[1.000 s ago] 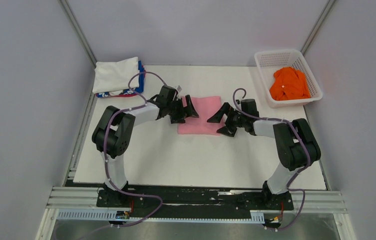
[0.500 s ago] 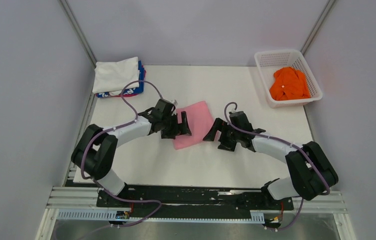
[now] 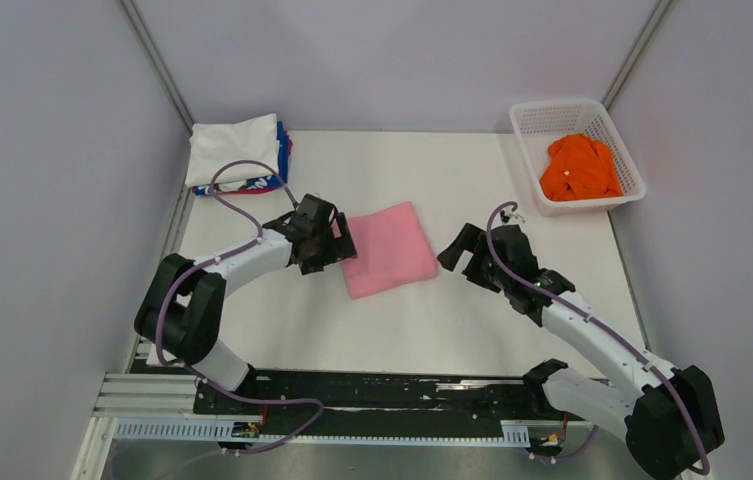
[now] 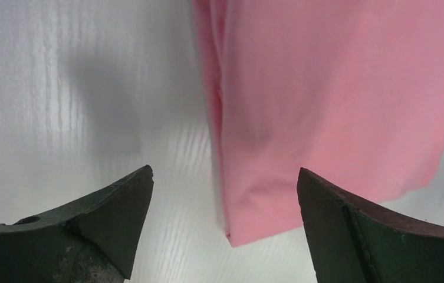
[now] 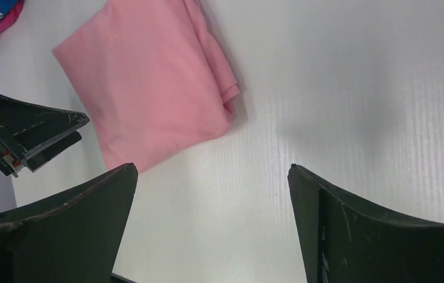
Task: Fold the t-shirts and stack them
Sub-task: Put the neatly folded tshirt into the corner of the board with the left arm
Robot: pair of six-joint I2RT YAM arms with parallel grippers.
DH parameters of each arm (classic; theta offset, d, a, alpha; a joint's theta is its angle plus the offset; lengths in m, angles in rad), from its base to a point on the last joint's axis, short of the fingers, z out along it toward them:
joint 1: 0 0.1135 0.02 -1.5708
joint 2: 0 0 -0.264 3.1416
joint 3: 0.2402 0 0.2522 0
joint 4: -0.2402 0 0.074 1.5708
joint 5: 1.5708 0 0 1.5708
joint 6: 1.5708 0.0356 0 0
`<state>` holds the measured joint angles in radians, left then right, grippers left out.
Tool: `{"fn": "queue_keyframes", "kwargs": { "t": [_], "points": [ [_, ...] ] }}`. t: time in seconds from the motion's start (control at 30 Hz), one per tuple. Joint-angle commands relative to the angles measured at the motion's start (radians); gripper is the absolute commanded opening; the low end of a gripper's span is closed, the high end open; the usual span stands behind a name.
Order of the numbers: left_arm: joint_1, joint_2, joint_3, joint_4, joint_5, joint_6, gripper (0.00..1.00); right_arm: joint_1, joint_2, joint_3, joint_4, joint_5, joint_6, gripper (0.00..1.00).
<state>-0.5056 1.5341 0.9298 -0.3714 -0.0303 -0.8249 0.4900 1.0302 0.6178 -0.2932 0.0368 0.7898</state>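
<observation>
Pink t-shirt (image 3: 388, 247) between left gripper (image 3: 339, 244) and right gripper (image 3: 463, 259); basket (image 3: 555, 105) well apart.

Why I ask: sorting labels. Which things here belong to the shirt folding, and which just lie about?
Job: pink t-shirt; orange t-shirt; folded white t-shirt; blue and red t-shirt under it.
Just there: white mesh basket; table.
</observation>
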Motion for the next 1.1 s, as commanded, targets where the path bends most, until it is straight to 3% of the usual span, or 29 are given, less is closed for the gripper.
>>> {"fn": "queue_keyframes", "kwargs": {
  "t": [0.0,0.27,0.47,0.67,0.7,0.9,1.07],
  "points": [
    [0.022,0.088,0.030,0.057,-0.056,-0.085,0.96,-0.004,-0.072,0.002,-0.095,0.139,-0.041,1.00],
    [0.016,0.259,0.110,0.061,0.005,-0.084,0.73,-0.012,-0.130,-0.039,-0.120,0.232,-0.044,1.00],
    [-0.033,0.364,0.206,-0.024,-0.052,-0.065,0.59,-0.023,-0.134,-0.047,-0.122,0.256,-0.057,1.00],
    [-0.046,0.460,0.342,-0.096,-0.136,0.016,0.16,-0.033,-0.135,-0.052,-0.142,0.312,-0.084,1.00],
    [-0.047,0.468,0.379,-0.109,-0.155,0.028,0.04,-0.035,-0.138,-0.052,-0.144,0.322,-0.087,1.00],
    [-0.052,0.480,0.511,-0.198,-0.294,0.242,0.00,-0.046,-0.153,-0.061,-0.146,0.378,-0.111,1.00],
    [-0.052,0.481,0.593,-0.190,-0.544,0.448,0.00,-0.053,-0.142,-0.062,-0.146,0.406,-0.124,1.00]
  ]
}}
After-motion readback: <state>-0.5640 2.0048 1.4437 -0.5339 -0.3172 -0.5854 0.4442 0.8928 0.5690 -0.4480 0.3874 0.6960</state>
